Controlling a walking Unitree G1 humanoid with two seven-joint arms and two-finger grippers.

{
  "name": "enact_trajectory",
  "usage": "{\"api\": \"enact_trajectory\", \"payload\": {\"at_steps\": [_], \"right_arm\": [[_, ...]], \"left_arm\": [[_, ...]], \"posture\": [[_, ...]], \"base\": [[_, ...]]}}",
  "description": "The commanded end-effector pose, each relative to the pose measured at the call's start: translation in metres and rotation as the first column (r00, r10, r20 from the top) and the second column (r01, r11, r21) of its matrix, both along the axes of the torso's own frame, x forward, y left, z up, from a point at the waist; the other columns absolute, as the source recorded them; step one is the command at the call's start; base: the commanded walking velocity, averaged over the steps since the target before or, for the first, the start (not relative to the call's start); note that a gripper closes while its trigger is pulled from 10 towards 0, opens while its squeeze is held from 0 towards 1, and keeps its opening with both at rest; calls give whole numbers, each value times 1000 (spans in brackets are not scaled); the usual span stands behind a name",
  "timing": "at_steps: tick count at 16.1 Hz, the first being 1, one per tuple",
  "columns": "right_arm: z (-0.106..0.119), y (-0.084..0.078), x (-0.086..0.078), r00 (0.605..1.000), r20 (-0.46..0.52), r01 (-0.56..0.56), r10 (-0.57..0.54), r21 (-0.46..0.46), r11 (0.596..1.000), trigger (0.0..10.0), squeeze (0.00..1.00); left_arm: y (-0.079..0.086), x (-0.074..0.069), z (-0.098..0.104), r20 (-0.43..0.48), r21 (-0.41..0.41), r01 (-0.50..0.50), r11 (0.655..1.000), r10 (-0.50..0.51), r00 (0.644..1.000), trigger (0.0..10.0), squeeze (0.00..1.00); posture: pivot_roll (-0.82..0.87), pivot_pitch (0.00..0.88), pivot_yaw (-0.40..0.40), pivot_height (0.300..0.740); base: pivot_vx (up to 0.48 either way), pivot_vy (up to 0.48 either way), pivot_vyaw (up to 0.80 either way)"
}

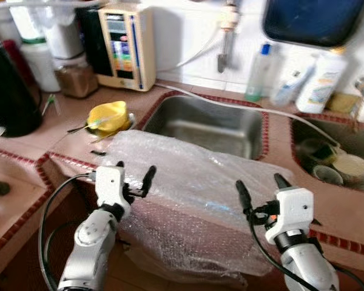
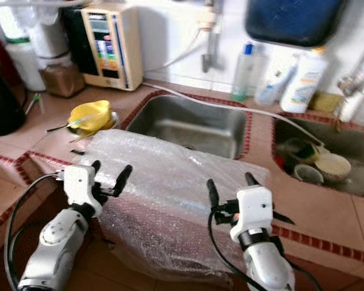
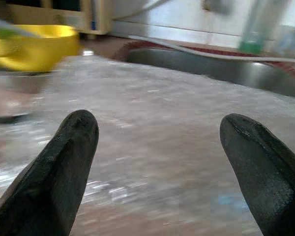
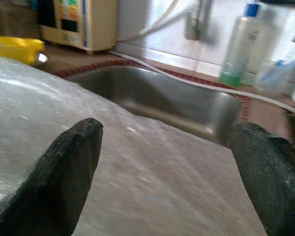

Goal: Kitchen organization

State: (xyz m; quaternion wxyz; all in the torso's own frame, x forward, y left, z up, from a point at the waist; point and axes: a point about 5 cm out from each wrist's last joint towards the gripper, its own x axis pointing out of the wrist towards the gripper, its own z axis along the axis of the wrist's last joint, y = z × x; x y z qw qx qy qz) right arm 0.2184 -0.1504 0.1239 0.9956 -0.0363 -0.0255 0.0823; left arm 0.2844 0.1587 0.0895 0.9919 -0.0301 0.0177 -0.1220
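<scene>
No legible writing on the three blurred bottles [image 1: 318, 82] at 1 o'clock. One bubble-wrap sheet [image 1: 188, 182] drapes the counter edge before the sink [image 1: 209, 124], at 12 o'clock from both grippers. Left gripper [image 1: 133, 173] and right gripper [image 1: 261, 188] both spread wide, holding nothing. One yellow bowl [image 1: 109, 115] at 10 o'clock.

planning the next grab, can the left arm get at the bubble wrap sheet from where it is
Probably yes. The left pincer is open and hovers at the near left edge of the bubble wrap sheet, which drapes over the counter edge; nothing lies between its fingers and the sheet.
</scene>
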Motion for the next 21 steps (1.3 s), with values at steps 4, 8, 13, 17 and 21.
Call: {"api": "enact_trajectory", "payload": {"at_steps": [4, 8, 13, 17, 21], "right_arm": [[0, 2, -1, 1000, 3, -5, 5, -4, 1000, 10000, 0], [-1, 2, -2, 1000, -1, -2, 2, -6, 1000, 10000, 0], [-1, 1, -2, 1000, -1, 2, -2, -13, 1000, 10000, 0], [0, 1, 1, 1000, 7, 8, -8, -20, 1000, 10000, 0], [7, -4, 9, 1000, 31, 1, 0, -49, 999, 10000, 0]], "left_arm": [[3, -1, -2, -21, 0, 0, 1000, 0, 1000, 10000, 0], [4, -2, -3, -28, 1, 5, 1000, -5, 1000, 10000, 0], [2, -3, -4, -39, -3, 10, 1000, -10, 999, 10000, 0], [0, 2, -1, -19, 24, 15, 1000, -15, 1000, 10000, 0], [-3, 4, 2, -5, 20, 23, 1000, -23, 1000, 10000, 0]], "posture": [[60, 0, -3, 740], [60, 0, -4, 740], [57, 0, -2, 740], [58, 0, 2, 740], [57, 0, -4, 740]], "base": [[0, 185, 0], [0, 385, 0], [0, 387, 0], [0, 0, 0], [0, 0, -678]]}}
